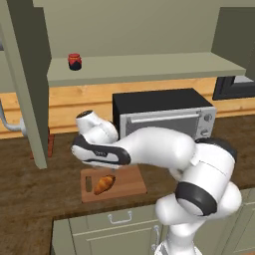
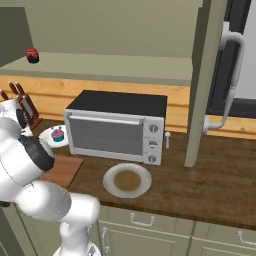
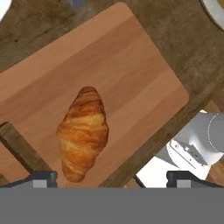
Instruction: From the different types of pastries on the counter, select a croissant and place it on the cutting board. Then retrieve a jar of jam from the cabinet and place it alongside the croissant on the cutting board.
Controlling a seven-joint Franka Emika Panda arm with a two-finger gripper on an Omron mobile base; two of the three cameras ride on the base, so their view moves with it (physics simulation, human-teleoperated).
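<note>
Counter clutter, non-task stuff

Toaster oven (image 2: pixel 116 127), empty plate (image 2: pixel 127 180) in front, cupcake (image 2: pixel 58 134) on a plate, knife block (image 2: pixel 27 110).

We find no legible text, label, brand, number or sign on any surface. The toaster oven (image 2: pixel 116 128) carries three round knobs with no readable markings around them. The jam jar (image 1: pixel 74 61) on the cabinet shelf (image 1: pixel 149 67) shows a dark band, too small to read.

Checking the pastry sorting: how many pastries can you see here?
2: a croissant lying on the cutting board, and a cupcake on a white plate left of the toaster oven. The arm may hide others.
</note>
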